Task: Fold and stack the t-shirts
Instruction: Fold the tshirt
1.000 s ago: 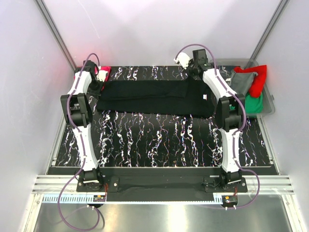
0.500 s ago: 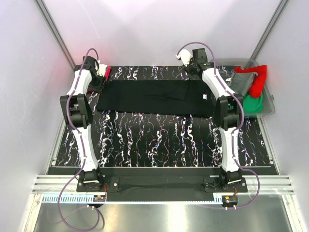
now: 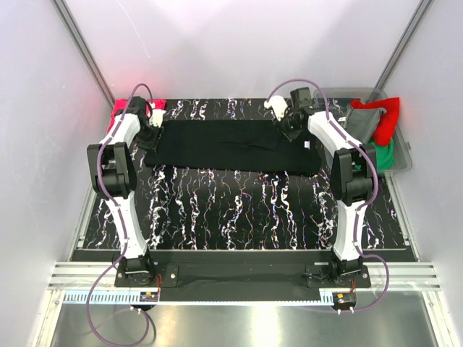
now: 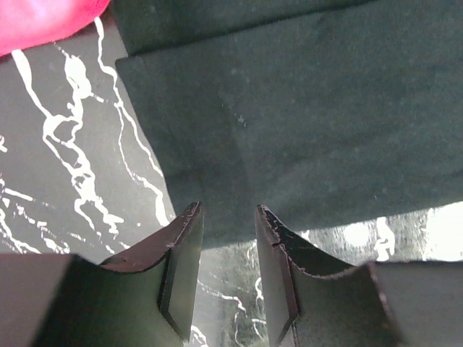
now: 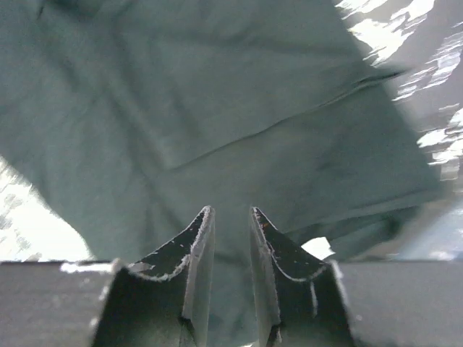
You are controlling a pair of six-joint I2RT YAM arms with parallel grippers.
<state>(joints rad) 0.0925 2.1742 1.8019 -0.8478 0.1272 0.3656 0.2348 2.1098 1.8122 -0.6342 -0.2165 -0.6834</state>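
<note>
My left gripper [image 4: 226, 211] had its 2 fingers a narrow gap apart with nothing between them, the tips hanging just inside the near edge of the black t-shirt [image 4: 325, 130], over the cloth. My right gripper [image 5: 231, 210] was likewise parted by a slim gap and held nothing that I could make out, its tips low over the same dark cloth, where a folded layer with a straight seam lay across a lower one. From above, the left gripper [image 3: 150, 134] sat at the shirt's left end and the right gripper [image 3: 289, 124] near its far right edge. The black t-shirt [image 3: 231, 144] lay flat as a long band across the far half of the table [image 3: 239, 210], with a small pale mark close to its right end. Just beyond its left end, in the far left corner, lay the pink-red t-shirt [image 3: 118, 110], its edge showing at the top left of my left wrist view [image 4: 43, 18]. At the far right a clear bin [image 3: 406, 160] held 3 more: the grey t-shirt [image 3: 365, 123], the red t-shirt [image 3: 388, 116] draped over it, and the green t-shirt [image 3: 381, 154] beneath.
</note>
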